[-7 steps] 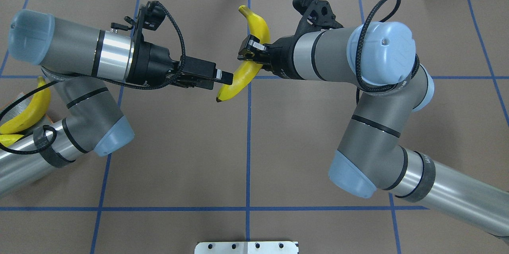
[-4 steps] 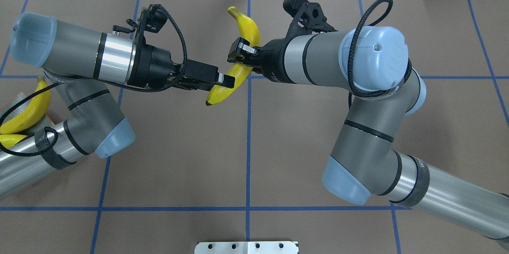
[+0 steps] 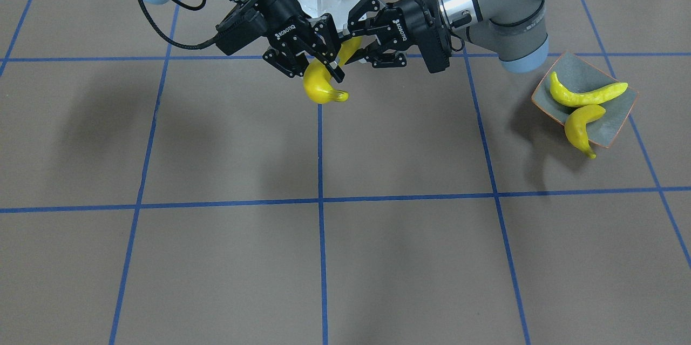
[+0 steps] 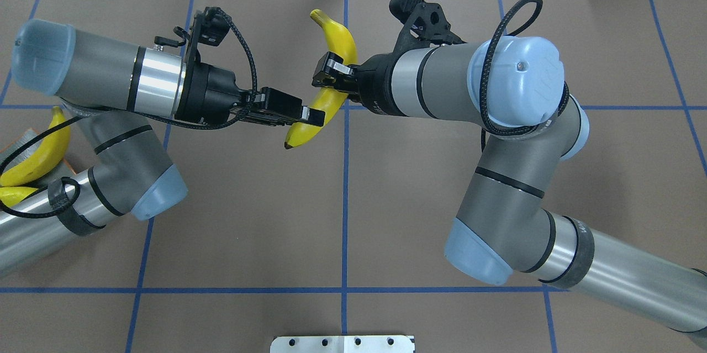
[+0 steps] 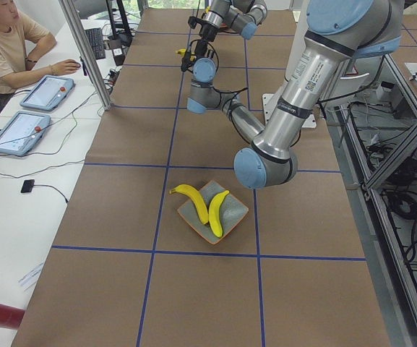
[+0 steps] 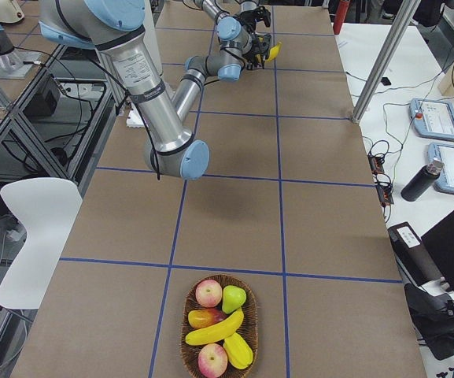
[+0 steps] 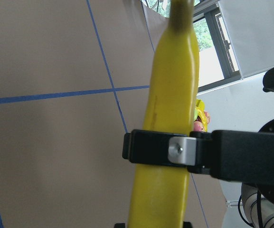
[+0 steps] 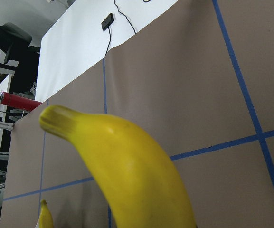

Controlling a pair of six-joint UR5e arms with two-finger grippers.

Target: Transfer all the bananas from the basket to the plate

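A yellow banana (image 4: pixel 333 38) hangs in the air over the table's far middle, held between both arms. My right gripper (image 4: pixel 330 72) is shut on its middle, and one of its fingers (image 7: pixel 174 149) crosses the fruit in the left wrist view. My left gripper (image 4: pixel 312 116) grips the lower end, its pads against the sides. In the front view the banana (image 3: pixel 318 86) hangs below both grippers. The plate (image 3: pixel 610 129) holds two bananas (image 3: pixel 586 95). The basket (image 6: pixel 186 315) holds a banana (image 6: pixel 215 329) among other fruit.
The basket sits at the table's end on my right, the plate (image 5: pixel 233 213) at the end on my left. A person (image 5: pixel 6 43) sits at tablets beside the table. A metal bracket (image 4: pixel 342 343) lies at the near edge.
My right arm drifted slightly left in the overhead view, carrying the banana. My left gripper reached the banana's lower end and closed on it. My right gripper kept its hold.
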